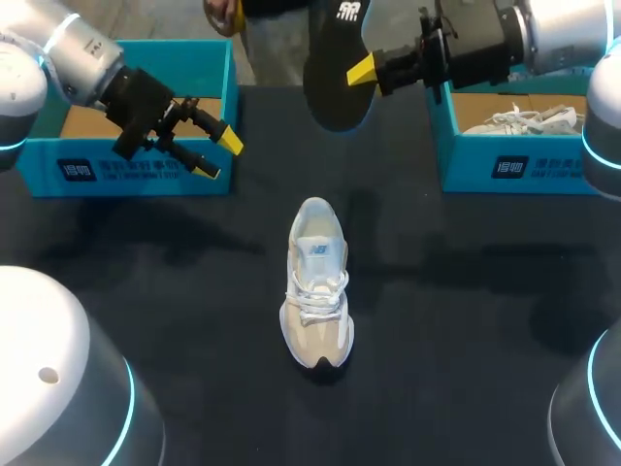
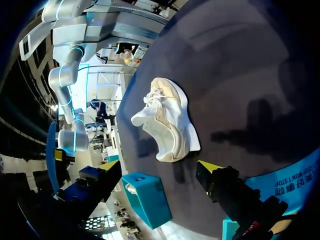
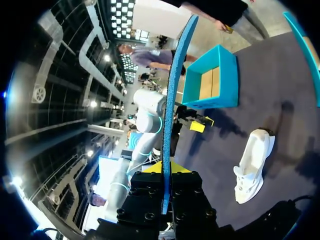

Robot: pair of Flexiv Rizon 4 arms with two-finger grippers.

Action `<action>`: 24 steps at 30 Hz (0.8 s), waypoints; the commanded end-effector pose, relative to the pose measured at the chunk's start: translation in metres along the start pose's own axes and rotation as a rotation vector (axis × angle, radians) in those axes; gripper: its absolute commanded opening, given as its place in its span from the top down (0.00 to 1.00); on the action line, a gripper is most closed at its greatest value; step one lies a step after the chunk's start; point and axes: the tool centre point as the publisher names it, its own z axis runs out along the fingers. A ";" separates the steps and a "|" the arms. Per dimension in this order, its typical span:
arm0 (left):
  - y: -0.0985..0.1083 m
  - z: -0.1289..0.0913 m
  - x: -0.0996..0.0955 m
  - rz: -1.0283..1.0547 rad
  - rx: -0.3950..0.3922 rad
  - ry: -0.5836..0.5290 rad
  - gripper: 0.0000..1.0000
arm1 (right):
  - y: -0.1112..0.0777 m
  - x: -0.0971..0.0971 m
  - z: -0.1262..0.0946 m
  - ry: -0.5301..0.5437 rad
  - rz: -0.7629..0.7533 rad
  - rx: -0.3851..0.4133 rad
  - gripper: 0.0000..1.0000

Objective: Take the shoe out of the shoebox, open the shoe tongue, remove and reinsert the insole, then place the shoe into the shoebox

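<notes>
Teal cardboard shoebox [image 1: 146,180] sat far left on the black counter [image 1: 466,291]. My left hand [image 1: 220,155] hung over its front wall, fingers spread, gripping nothing. White-and-beige lace-up sneaker [image 1: 317,286] stood upright mid-counter, well apart from both hands. My right hand [image 1: 364,70] was clamped on the dark flat insole [image 1: 335,58], held above the counter. Second teal shoebox [image 1: 543,165] far right held another white sneaker [image 1: 529,119].

Insole [image 1: 330,87] is cropped by the upper edge in head view. Right shoebox [image 1: 524,165] is partly covered by the right arm [image 1: 563,29]; second shoe [image 1: 529,119] inside is partly hidden.
</notes>
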 end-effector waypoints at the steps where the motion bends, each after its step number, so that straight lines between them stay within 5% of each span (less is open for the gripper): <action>1: 0.000 0.000 0.000 0.001 0.001 0.003 0.00 | 0.008 -0.007 0.003 0.014 -0.026 0.018 1.00; 24: 0.000 0.000 0.000 0.001 0.001 0.003 0.00 | 0.012 -0.012 0.004 0.013 -0.044 0.026 1.00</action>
